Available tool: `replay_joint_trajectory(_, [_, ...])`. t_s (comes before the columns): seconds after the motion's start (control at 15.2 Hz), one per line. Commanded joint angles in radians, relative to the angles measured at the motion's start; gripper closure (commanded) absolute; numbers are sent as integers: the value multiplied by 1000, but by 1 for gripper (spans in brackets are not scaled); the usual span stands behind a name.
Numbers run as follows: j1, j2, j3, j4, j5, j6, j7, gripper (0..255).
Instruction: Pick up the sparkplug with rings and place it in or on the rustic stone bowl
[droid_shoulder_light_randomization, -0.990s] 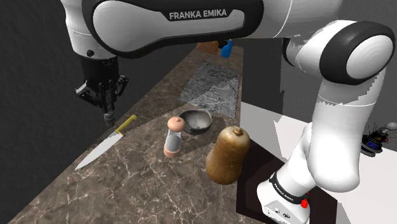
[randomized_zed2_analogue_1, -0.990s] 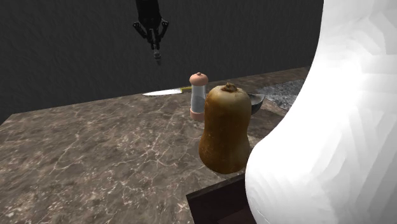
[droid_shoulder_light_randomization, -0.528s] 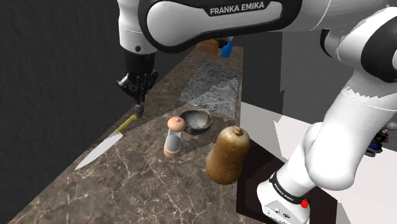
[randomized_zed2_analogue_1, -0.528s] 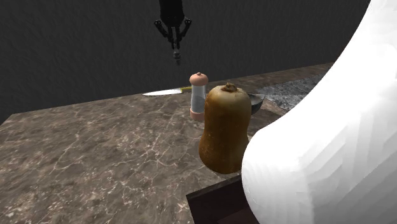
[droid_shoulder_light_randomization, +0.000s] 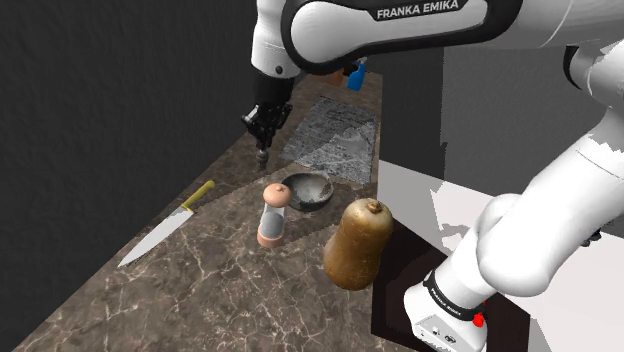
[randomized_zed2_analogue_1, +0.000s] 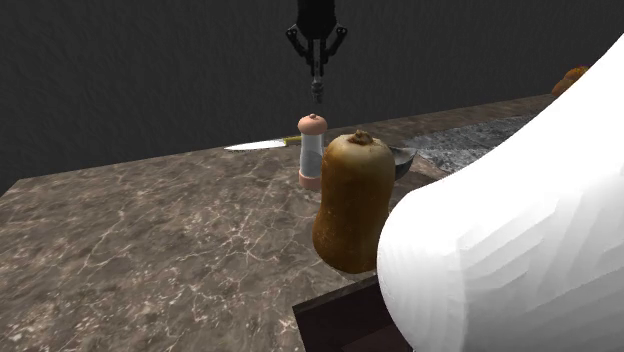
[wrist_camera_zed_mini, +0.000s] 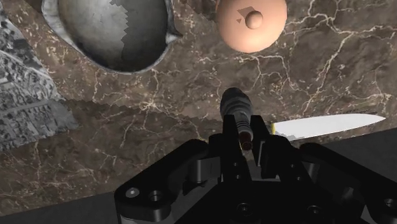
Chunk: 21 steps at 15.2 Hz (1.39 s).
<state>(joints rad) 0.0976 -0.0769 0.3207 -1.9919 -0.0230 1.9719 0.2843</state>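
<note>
My black gripper (droid_shoulder_light_randomization: 262, 133) hangs well above the marble counter, shut on a small dark sparkplug (droid_shoulder_light_randomization: 262, 156) that points down from its fingertips. In the wrist view the sparkplug (wrist_camera_zed_mini: 236, 112) sticks out between the closed fingers. The grey stone bowl (droid_shoulder_light_randomization: 308, 190) sits on the counter in front of the grey mat, with nothing in it; its hollow (wrist_camera_zed_mini: 121, 32) lies a short way beyond the sparkplug's tip. From the second exterior view the gripper (randomized_zed2_analogue_1: 318, 66) and sparkplug (randomized_zed2_analogue_1: 318, 91) hover just above the mill, and the bowl (randomized_zed2_analogue_1: 403, 156) peeks out behind the squash.
A salmon-topped mill (droid_shoulder_light_randomization: 273, 214) stands next to the bowl, and a butternut squash (droid_shoulder_light_randomization: 358, 244) stands upright nearer the stand. A yellow-handled knife (droid_shoulder_light_randomization: 165, 226) lies along the counter's left edge. A grey patterned mat (droid_shoulder_light_randomization: 333, 126) lies beyond the bowl.
The arm has carried the gripper and sparkplug from above the knife towards the shoulder view's right, closer to the bowl. The grip has stayed shut.
</note>
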Motion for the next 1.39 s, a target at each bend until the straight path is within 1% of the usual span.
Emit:
replay_joint_trajectory(0.0, [-20, -49, -27, -45, 17, 0, -55, 255])
replay_joint_trajectory(0.33, [-63, -150, -101, -138, 38, -4, -183, 255])
replay_joint_trajectory(0.73, [-115, -240, -201, -212, 36, -19, -335, 255])
replay_joint_trajectory(1.32, [-114, -215, -198, -311, 34, 105, -331, 255])
